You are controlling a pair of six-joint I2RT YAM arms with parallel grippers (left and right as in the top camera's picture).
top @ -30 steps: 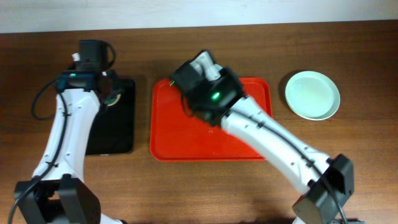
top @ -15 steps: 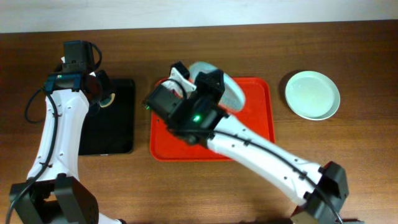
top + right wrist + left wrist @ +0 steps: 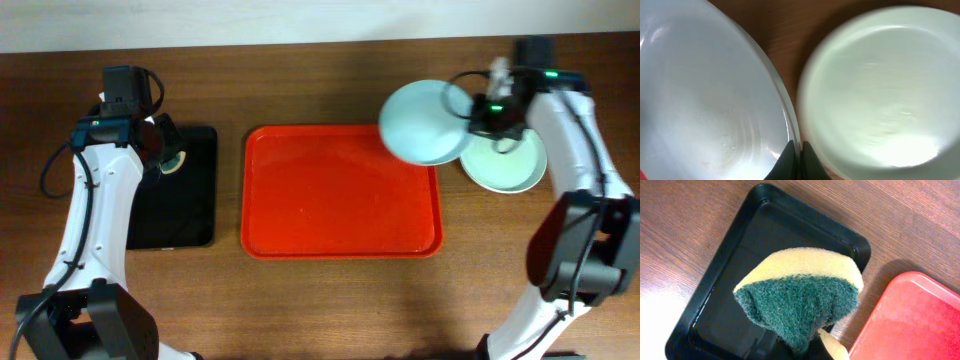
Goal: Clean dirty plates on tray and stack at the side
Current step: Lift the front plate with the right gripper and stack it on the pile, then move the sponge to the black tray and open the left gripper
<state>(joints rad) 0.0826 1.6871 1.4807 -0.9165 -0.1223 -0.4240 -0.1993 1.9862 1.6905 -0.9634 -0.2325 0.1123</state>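
plates first: the pale blue plate [image 3: 420, 125] is up in the air, tipped, over the far right corner of the red tray [image 3: 330, 200]. my right gripper [image 3: 795, 150] has its fingers pinched tight on the plate's rim. the mint green plate [image 3: 510, 165] lies flat on the wood table [image 3: 330, 300], just beside the tray's right side. i can't see a white plate anywhere. it may be hidden under the green one, but i can't tell.

the red tray has nothing on it, so i think the cleaning part is done. what is left looks like one job: set the blue plate down on the green one.

the blue plate's rim hangs just over the near edge of the green plate. in the right wrist view the two rims are close, with only a thin strip of wood between them. i would keep the blue plate high enough to pass over that rim. the gap between tray and green plate is small, so there is little room to go low there.

far on the other side, my left gripper [image 3: 160, 150] is clamped on the sponge [image 3: 800, 297] above the black tray [image 3: 715, 305], well out of the way.
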